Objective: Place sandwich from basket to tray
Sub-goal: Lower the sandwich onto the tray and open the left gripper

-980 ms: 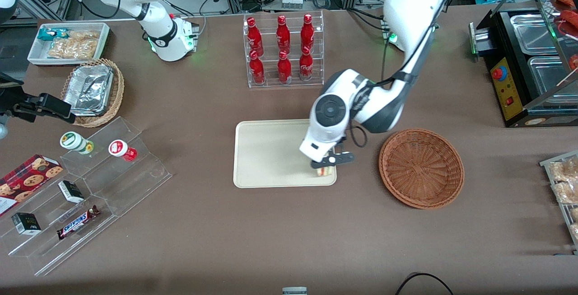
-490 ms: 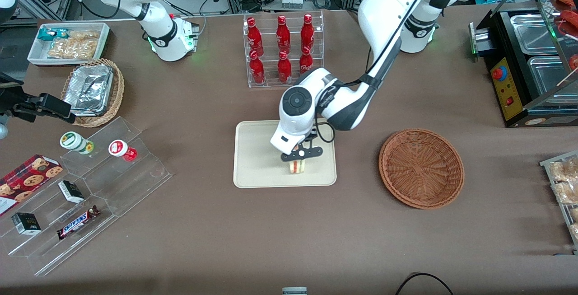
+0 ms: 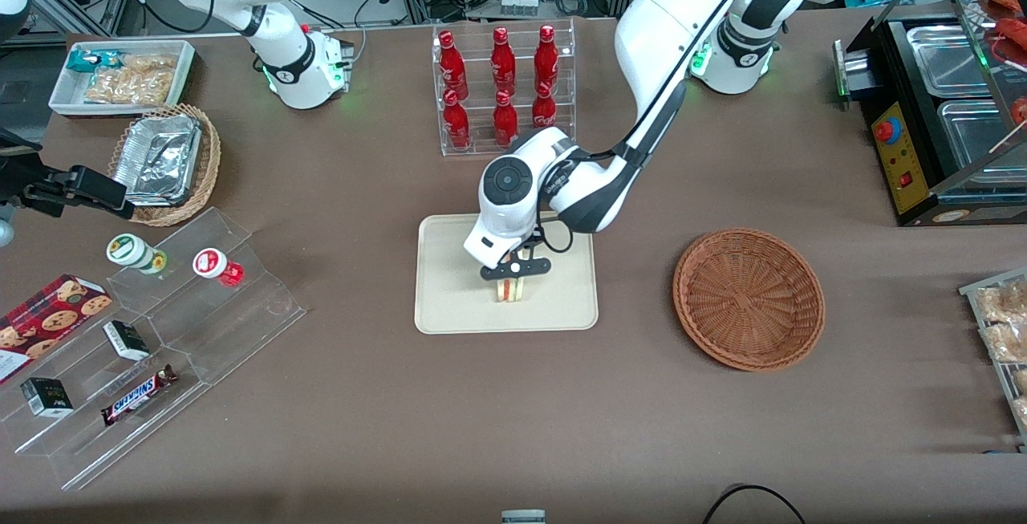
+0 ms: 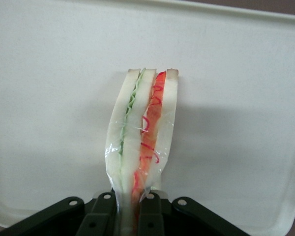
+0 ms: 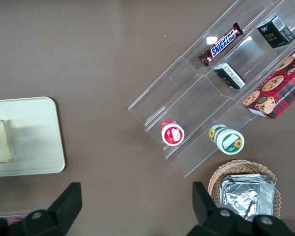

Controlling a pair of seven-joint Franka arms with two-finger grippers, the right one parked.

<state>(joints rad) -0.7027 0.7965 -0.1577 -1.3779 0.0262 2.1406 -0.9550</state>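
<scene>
Gripper (image 3: pixel 516 269) over the middle of the tray (image 3: pixel 449 299), fingers pinched tight on one end of the sandwich (image 3: pixel 510 289). Wrist view confirms: the black finger pads (image 4: pixel 149 211) close on the wrapped wedge (image 4: pixel 141 137) from both bread faces, no gap showing.

Key relation: the sandwich juts out sideways from the gripper, long axis running away from the fingers roughly level along the tray. Cut edge with the green and red-orange layers faces the wrist camera. The free end looks close to the tray; whether it touches cannot be told, though a soft shadow lies on the tray just beside it.

Basket (image 3: pixel 748 297) sits well off from the gripper toward the working arm's end of the bench (image 3: pixel 513 428), nothing in it.

Arm pose: left arm reaches out from its base, forearm sloping down, wrist bent so the gripper points roughly downward over the tray.

Judgement: carry is about done; what remains is a short descent, then release. Held on edge, the wedge will likely stay standing that way once let go; the tray has room on either side.
</scene>
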